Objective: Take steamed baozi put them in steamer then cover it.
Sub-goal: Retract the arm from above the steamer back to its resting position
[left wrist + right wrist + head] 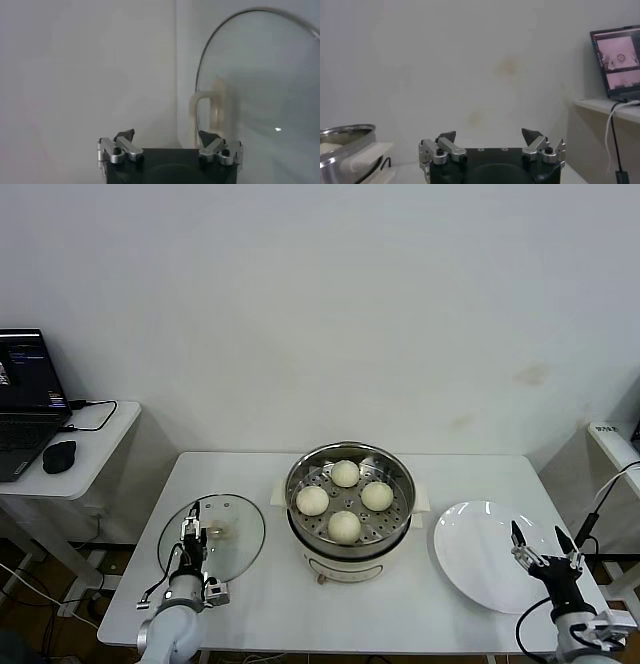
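Fingers [190,522] of the left gripper [192,529] are spread wide and hold nothing. They sit over the clear glass lid [232,522], close to its pale handle [212,107]. The lid lies flat on the white table [270,609], to the left of the steamer [348,509].

Over on the right, the right gripper [540,542] is wide open too, with nothing in it. It hangs above the near edge of the white plate [480,552].

Four steamed baozi [344,526] sit in the steamer, on its tray with holes. The steamer has no lid on.
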Robot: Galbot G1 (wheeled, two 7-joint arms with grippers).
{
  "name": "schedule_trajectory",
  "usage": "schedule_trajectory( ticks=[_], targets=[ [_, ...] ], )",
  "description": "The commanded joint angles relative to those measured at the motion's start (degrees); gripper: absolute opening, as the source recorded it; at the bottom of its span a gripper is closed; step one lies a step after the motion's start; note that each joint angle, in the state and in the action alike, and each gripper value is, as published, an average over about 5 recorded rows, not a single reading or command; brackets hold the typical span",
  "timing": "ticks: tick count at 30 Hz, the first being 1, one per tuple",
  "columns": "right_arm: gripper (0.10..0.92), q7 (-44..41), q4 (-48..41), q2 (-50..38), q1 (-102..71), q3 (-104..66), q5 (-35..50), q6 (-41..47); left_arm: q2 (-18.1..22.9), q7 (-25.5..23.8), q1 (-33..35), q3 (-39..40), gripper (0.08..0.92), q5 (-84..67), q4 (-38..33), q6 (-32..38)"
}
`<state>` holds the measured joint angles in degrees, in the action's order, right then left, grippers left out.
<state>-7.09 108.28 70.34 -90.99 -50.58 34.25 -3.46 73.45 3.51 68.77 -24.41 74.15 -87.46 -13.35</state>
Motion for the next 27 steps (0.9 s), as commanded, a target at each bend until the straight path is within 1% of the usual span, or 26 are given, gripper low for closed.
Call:
schedule_trajectory(
  ticks=[1, 18, 20, 23, 27],
  targets=[
    [0.822, -0.05, -0.24, 0.06, 0.02, 0.07, -0.21, -0.11, 0.6, 0.75, -1.52, 0.43, 0.823, -0.22, 2.21, -0.74],
    [0.823, -0.21, -1.1, 0.11, 0.25, 0.2, -0.28, -0.29, 1.48, 3.5, -3.21, 0.6, 0.823, -1.29, 4.8, -1.4],
    [0.822, -0.24, -1.13, 0.14, 0.21, 0.24, -0.31, -0.31, 1.71, 3.77, -3.15, 0.68, 0.811, -1.29, 4.97, -1.25],
    [0.823, -0.28, -1.09, 0.14, 0.12, 0.22, -0.34, -0.34, 1.85, 4.04, -3.02, 0.81, 0.75, -1.3, 5.23, -0.92],
    [0.823, -0.33, -1.01, 0.11, -0.06, 0.14, -0.34, -0.39, 1.82, 4.38, -2.93, 0.79, 0.638, -1.31, 5.59, -0.38]
  ],
)
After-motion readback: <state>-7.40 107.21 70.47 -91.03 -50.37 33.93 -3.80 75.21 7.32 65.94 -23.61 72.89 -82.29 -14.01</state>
